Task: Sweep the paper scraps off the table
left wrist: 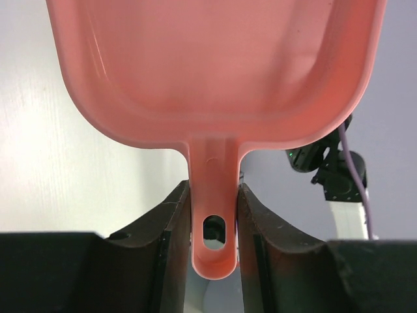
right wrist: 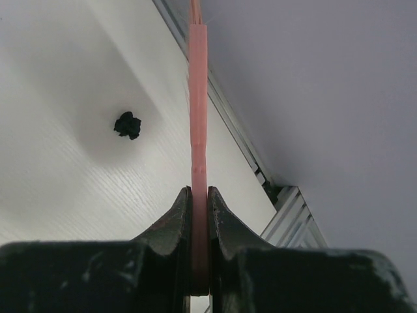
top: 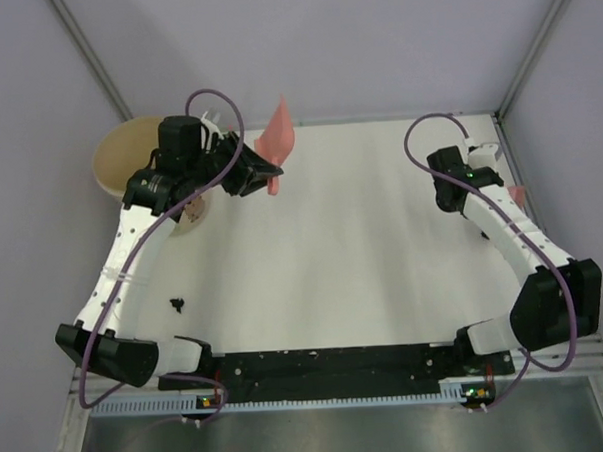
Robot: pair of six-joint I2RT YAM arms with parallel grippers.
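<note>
A two-armed robot stands over a white table (top: 362, 243) with both tools lifted. The left hand (left wrist: 212, 186) is pressed onto the narrow handle of a pink dustpan (left wrist: 215, 65), held off the surface near the far left corner. The right hand (right wrist: 199, 192) is squeezed tight on a thin pink strip (right wrist: 198, 98), seen edge-on near the right wall; which tool it is cannot be told.

The paper scraps (top: 176, 305) lie well apart from the dustpan. A small cluster of black wads sits on the table beside the left arm's lower link. Another wad (right wrist: 128, 125) shows in the right wrist view, resting near the strip but clear of it. A tan round bowl (top: 128, 158) stands beyond the table's far left corner.

The wads look crumpled, soft and almost weightless. They would likely skitter or roll at a touch, and pinching such small things between wide fingers seems a poor bet. They are better herded with an edge laid flat to the table and pushed slowly towards the pan's lip.

The dustpan appears stiff, light plastic with a smooth handle. That handle is the sensible place to hold it, though it may swivel in the grip if the lip is pressed hard against the table.
</note>
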